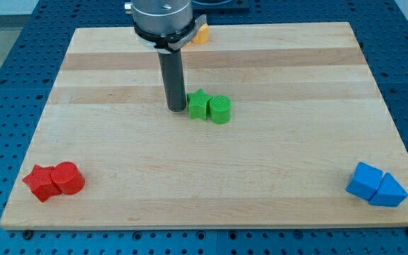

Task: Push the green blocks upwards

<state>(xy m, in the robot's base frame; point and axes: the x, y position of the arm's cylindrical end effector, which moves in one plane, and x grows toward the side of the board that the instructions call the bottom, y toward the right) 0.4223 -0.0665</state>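
Two green blocks sit touching near the board's middle: a green star [199, 105] on the left and a green cylinder [220, 110] on the right. My tip [176, 109] rests on the board just left of the green star, very close to it or touching it. The dark rod rises from there to the arm's head at the view's top.
A red star [41, 182] and a red cylinder [68, 178] sit together at the bottom left. A blue cube [365, 180] and a blue triangle [389, 191] sit at the bottom right. An orange block [201, 34] is partly hidden behind the arm at the top. The wooden board [296, 71] ends at blue table.
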